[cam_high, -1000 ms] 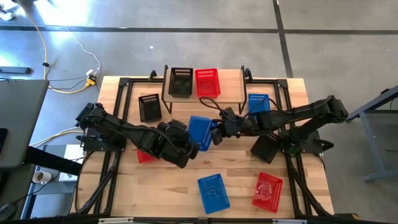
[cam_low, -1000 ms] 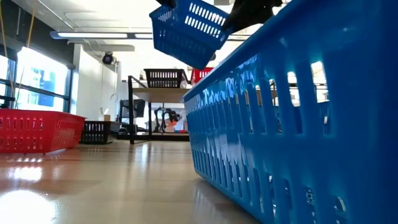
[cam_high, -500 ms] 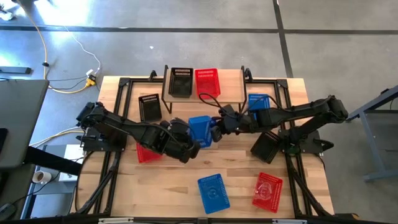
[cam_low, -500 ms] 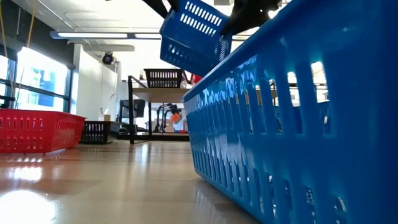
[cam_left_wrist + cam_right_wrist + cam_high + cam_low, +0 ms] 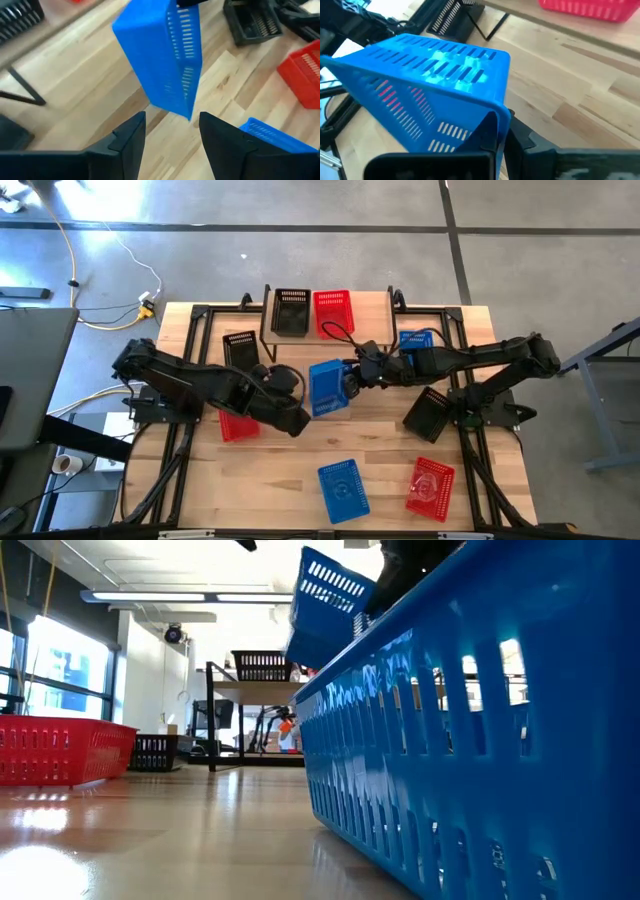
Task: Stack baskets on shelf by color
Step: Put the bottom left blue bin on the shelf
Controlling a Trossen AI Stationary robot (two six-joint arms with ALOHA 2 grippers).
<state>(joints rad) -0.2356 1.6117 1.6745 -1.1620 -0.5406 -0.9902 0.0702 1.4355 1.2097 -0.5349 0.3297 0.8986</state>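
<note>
My right gripper [image 5: 352, 372] now sole holder of blue basket [image 5: 327, 388], fingers clamped on its rim, basket aloft just in front of shelf [image 5: 372, 308]. My left gripper [image 5: 172, 131] has let go, fingers apart, pulled back from basket. Basket has shifted toward shelf. Black and red baskets unmoved on shelf.

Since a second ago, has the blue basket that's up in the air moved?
Yes. In the high view the held blue basket, shut in the right pincer, has shifted toward the shelf, away from the table's near edge.
</note>
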